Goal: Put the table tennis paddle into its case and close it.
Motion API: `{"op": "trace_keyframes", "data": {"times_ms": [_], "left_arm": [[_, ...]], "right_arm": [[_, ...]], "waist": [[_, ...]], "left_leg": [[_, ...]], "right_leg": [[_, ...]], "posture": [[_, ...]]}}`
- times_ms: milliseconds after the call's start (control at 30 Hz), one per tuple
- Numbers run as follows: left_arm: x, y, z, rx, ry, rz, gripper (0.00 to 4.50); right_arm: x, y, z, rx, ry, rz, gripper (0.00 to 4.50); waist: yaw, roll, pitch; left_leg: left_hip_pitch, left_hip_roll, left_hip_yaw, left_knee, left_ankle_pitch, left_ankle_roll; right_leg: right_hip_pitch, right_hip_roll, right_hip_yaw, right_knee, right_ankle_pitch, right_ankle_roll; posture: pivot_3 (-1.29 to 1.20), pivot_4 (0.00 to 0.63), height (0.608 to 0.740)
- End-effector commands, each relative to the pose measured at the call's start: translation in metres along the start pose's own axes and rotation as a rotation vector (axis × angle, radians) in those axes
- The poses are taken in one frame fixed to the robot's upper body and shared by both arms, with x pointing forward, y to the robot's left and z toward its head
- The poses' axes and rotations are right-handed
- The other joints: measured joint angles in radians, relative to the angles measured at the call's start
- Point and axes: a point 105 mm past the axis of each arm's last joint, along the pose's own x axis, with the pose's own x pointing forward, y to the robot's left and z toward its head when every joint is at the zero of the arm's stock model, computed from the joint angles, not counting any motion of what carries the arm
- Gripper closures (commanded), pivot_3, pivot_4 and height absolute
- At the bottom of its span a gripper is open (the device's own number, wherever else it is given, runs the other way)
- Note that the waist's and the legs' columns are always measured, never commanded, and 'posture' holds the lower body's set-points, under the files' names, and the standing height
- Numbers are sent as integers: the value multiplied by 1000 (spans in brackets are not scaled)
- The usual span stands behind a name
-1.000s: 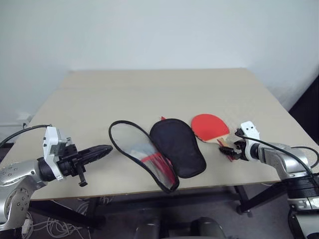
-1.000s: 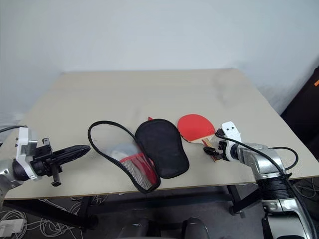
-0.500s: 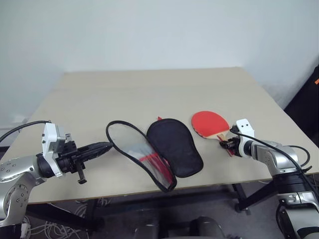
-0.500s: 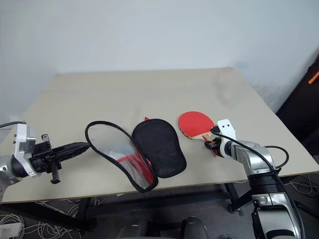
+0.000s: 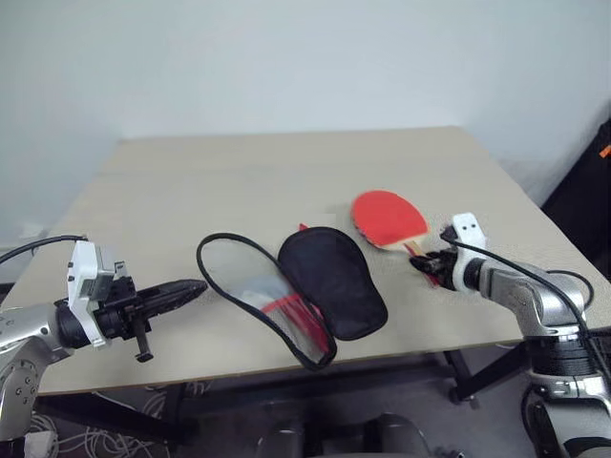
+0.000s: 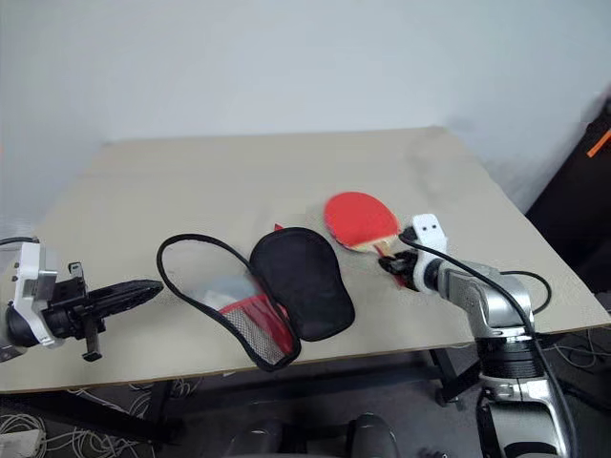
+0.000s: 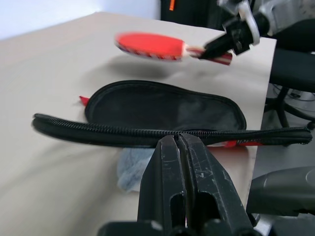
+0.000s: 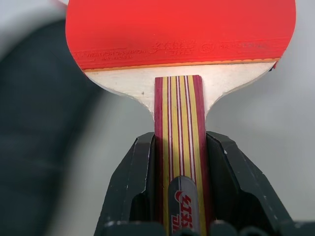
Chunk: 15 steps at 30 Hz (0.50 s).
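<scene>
Head views: a second ago the flat table tennis paddle with round red rubber face and striped wooden handle lay on the beige bench right of the soft black open zip case. Now the right end effector has clamped its handle and raised it, nearer the case; insertion looks next.

Left wrist view: the left end effector is shut, empty, its tips at the case's zip edge; the paddle hangs above the bench beyond the case.

Right wrist view: black fingers squeeze the striped handle's sides; the red face points toward the camera.
</scene>
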Motion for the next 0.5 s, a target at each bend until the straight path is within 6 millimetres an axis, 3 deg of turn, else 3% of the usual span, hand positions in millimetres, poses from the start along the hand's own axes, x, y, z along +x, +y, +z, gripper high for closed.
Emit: {"op": "trace_keyframes", "data": {"times_ms": [33, 267, 333, 367, 400, 433, 467, 500], "left_arm": [[-2, -1, 12, 67, -16, 7, 4500], [-1, -1, 12, 69, -18, 10, 4500], [-1, -1, 12, 70, -18, 11, 4500], [-1, -1, 12, 70, -17, 11, 4500], [-1, -1, 12, 69, -17, 13, 4500], [-1, -1, 11, 68, -16, 13, 4500], [-1, -1, 11, 68, -14, 15, 4500], [-1, -1, 11, 68, -13, 16, 4500]], "right_arm": [[0, 36, 23, -37, -69, 75, 3356], [17, 90, -3, 10, 46, 165, 3356], [22, 94, -12, 24, 81, 155, 3356], [24, 95, -16, 28, 96, 144, 3356], [26, 94, -20, 30, 109, 132, 3356], [27, 94, -22, 32, 117, 125, 3356], [28, 93, -24, 33, 124, 115, 3356], [29, 91, -27, 39, 134, 99, 3356]], "waist": [[-4, 0, 0], [-4, -3, -1], [-4, -15, -6], [-6, -18, -5], [-8, -14, -4], [-9, 1, -2], [-9, 13, 0], [-3, 19, 2]], "left_leg": [[0, 0, 0, -1, 0, 0], [0, -4, 5, -9, 3, -6], [0, -10, 7, -19, 9, -15], [1, -12, 10, -20, 10, -33], [-7, -8, -3, 16, -6, -112], [-22, -6, -44, 68, -28, -186], [-32, -5, -99, 101, -57, -189], [-33, -8, -109, 99, -59, -117]], "right_leg": [[0, 1, 0, 0, 0, 0], [-1, -1, 1, 6, 3, -5], [-8, -6, 4, 16, 1, -9], [-18, -15, 7, 15, -2, -13], [-20, -29, 10, 17, -7, -20], [-19, -30, 4, 24, -11, -27], [-15, -27, -11, 38, -16, -24], [-12, -15, -19, 38, -17, -21]], "posture": [[0, 0, 706], [0, 0, 706], [0, 0, 706], [0, 0, 706], [0, 0, 706], [0, 0, 706], [0, 0, 706], [0, 0, 706]]}}
